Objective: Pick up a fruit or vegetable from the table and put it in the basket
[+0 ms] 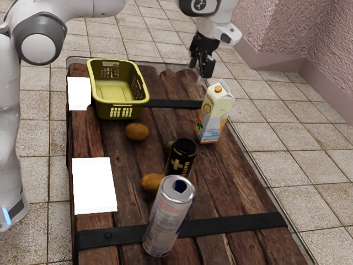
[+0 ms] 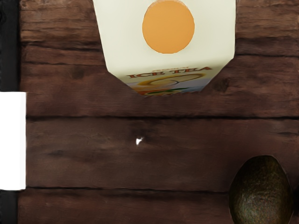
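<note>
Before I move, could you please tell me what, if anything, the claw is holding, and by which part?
Nothing is held: the claw hangs empty in the air near the ice tea carton.

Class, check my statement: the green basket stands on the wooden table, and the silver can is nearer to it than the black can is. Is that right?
Not quite: the distances are swapped. The exterior view shows the black can nearer to the green basket than the silver can. The basket does stand on the wooden table.
</note>
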{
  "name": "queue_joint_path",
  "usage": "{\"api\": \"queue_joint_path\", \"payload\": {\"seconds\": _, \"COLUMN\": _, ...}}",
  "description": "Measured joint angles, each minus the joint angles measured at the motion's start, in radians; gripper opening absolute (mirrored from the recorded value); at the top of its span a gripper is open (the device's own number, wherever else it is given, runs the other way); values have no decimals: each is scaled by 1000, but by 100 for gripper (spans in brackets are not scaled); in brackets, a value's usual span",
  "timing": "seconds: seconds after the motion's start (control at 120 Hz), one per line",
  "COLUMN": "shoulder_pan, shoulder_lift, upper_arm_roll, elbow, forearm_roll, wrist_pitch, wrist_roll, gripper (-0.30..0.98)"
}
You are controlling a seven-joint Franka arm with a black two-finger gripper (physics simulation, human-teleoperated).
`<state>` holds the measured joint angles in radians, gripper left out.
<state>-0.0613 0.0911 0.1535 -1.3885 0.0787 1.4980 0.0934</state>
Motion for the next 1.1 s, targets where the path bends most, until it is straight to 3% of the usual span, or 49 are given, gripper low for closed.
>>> {"api": "queue_joint_path", "payload": {"seconds": 0.2, "shoulder_pan": 1, "shoulder_lift": -5, "upper_arm_roll": 1, "elbow": -1, "forearm_roll": 1, "wrist_pitch": 73, "wrist_roll": 18, "gripper": 69}}
{"api": "queue_joint_path", "payload": {"seconds": 0.283, "shoulder_pan": 2, "shoulder_lift": -69, "upper_arm_roll": -8, "elbow": 7, "forearm_roll": 2, "wrist_pitch": 84, "wrist_roll": 21, "gripper": 69}}
{"api": "queue_joint_path", "payload": {"seconds": 0.375, "shoulder_pan": 168, "shoulder_lift": -152, "upper_arm_roll": -195, "elbow": 5, "forearm_roll": 27, "wrist_pitch": 29, "wrist_roll": -47, "gripper": 69}}
{"api": "queue_joint_path", "payload": {"seconds": 0.408, "shoulder_pan": 187, "shoulder_lift": -164, "upper_arm_roll": -264, "elbow": 2, "forearm_roll": 29, "wrist_pitch": 9, "wrist_roll": -79, "gripper": 69}}
{"api": "queue_joint_path", "payload": {"seconds": 0.475, "shoulder_pan": 90, "shoulder_lift": -173, "upper_arm_roll": -374, "elbow": -15, "forearm_roll": 24, "wrist_pitch": -18, "wrist_roll": -135, "gripper": 69}}
{"api": "queue_joint_path", "payload": {"seconds": 0.558, "shoulder_pan": -50, "shoulder_lift": -185, "upper_arm_roll": -445, "elbow": -47, "forearm_roll": 2, "wrist_pitch": -40, "wrist_roll": -197, "gripper": 68}}
{"api": "queue_joint_path", "payload": {"seconds": 0.75, "shoulder_pan": -4, "shoulder_lift": -277, "upper_arm_roll": -468, "elbow": -178, "forearm_roll": -34, "wrist_pitch": -91, "wrist_roll": -308, "gripper": 69}}
{"api": "queue_joint_path", "payload": {"seconds": 0.9, "shoulder_pan": -6, "shoulder_lift": -519, "upper_arm_roll": -474, "elbow": -438, "forearm_roll": -95, "wrist_pitch": -97, "wrist_roll": -369, "gripper": 69}}
{"api": "queue_joint_path", "payload": {"seconds": 1.1, "shoulder_pan": 69, "shoulder_lift": -492, "upper_arm_roll": -492, "elbow": -476, "forearm_roll": -177, "wrist_pitch": 13, "wrist_roll": -574, "gripper": 69}}
